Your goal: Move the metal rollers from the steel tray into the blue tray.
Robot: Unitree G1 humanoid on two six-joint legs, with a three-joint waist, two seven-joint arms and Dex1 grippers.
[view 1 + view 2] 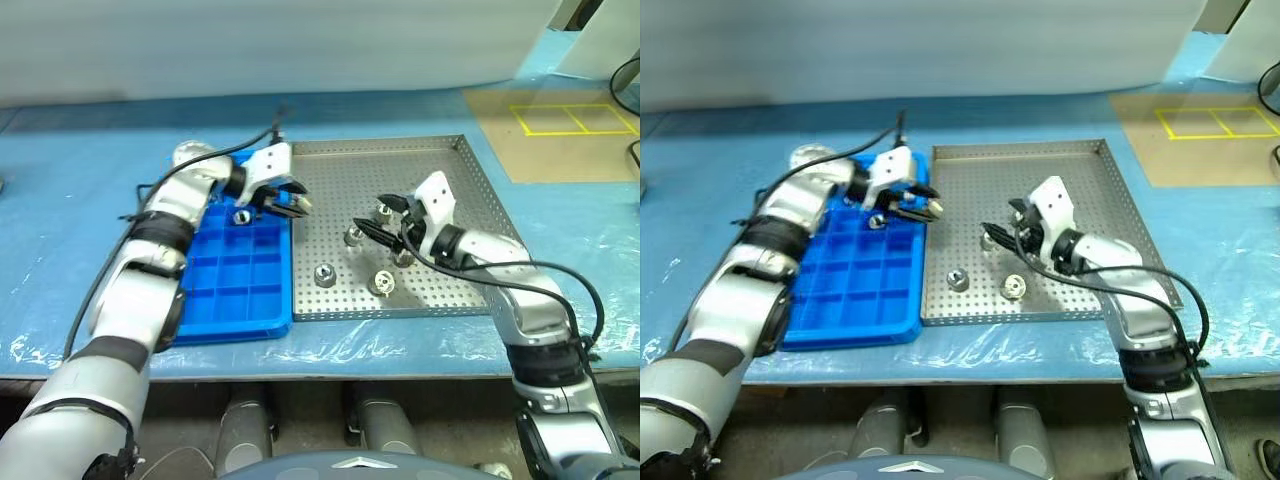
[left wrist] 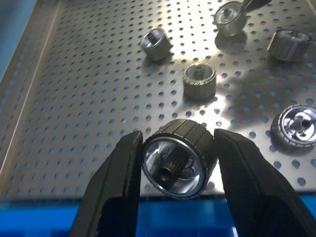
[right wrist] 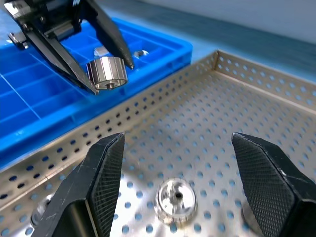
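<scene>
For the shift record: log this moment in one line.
left tool: shut on roller, at blue tray edge | right tool: open over steel tray | loose rollers remain

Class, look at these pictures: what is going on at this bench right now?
A two-armed robot is sorting metal rollers. Its left gripper is shut on a roller, held over the edge where the steel tray meets the blue tray. At least two rollers already sit in blue compartments. The right gripper hangs open above another roller on the steel tray, where several more lie.
</scene>
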